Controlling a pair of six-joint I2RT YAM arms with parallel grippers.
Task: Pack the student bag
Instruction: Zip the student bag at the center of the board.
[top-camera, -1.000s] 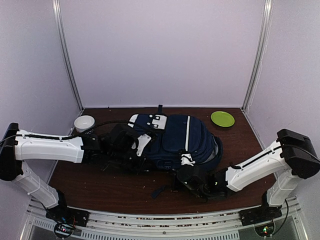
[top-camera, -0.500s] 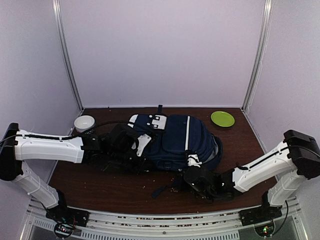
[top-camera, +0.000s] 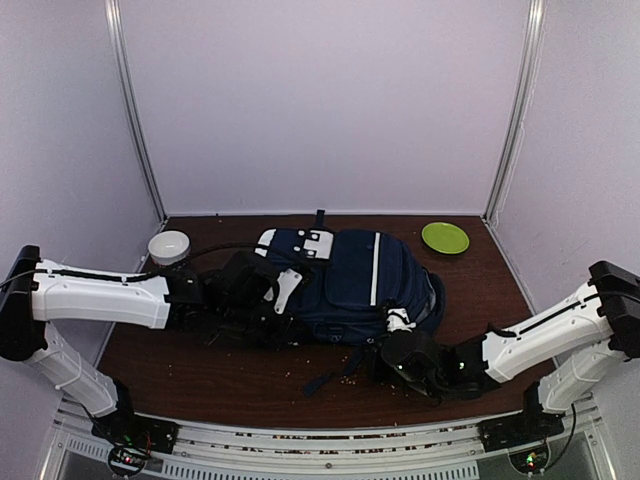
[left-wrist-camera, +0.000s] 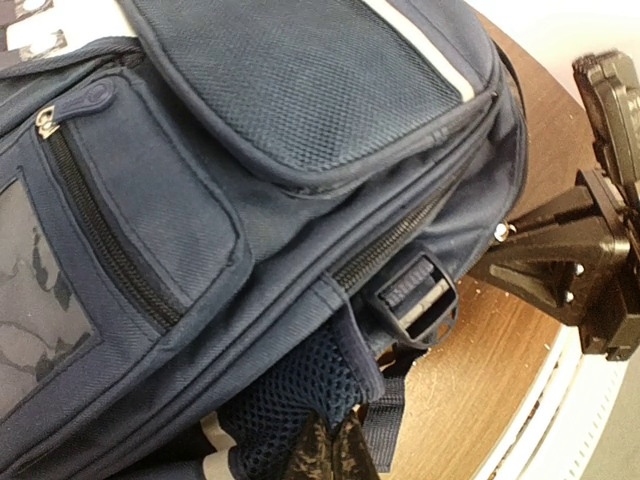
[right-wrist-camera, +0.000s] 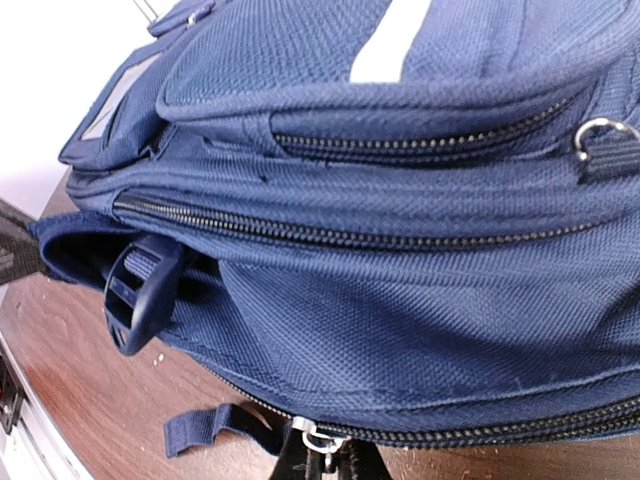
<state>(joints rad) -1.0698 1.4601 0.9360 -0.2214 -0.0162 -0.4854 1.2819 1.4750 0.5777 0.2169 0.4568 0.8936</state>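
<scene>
left gripper (left-wrist-camera: 330, 455): clenched, fingertips pinching the edge of the dark mesh padding (left-wrist-camera: 290, 400) under the bag's near left side.
student bag (top-camera: 350, 275): lies flat in the middle of the table, front pockets facing up, white patch end to the left, rounded end to the right.
long axis: runs left to right across the table, so the near long edge faces both arms.
main zip: follows that near edge; looks open from the mesh end to the right arm's hold.
right gripper (right-wrist-camera: 322, 458): clamped on the small silver zip pull (right-wrist-camera: 318, 437) at the bag's near right edge, the bag rising just beyond it.
nearer arm: both touch the bag; the right one has the zip, so the next pull likely runs along the axis while the left braces.
table (top-camera: 250, 385): dark brown wood, scattered with pale crumbs.
room: plain pale walls; white bowl (top-camera: 168, 246) far left, green plate (top-camera: 445, 237) far right, both apart from the bag.
</scene>
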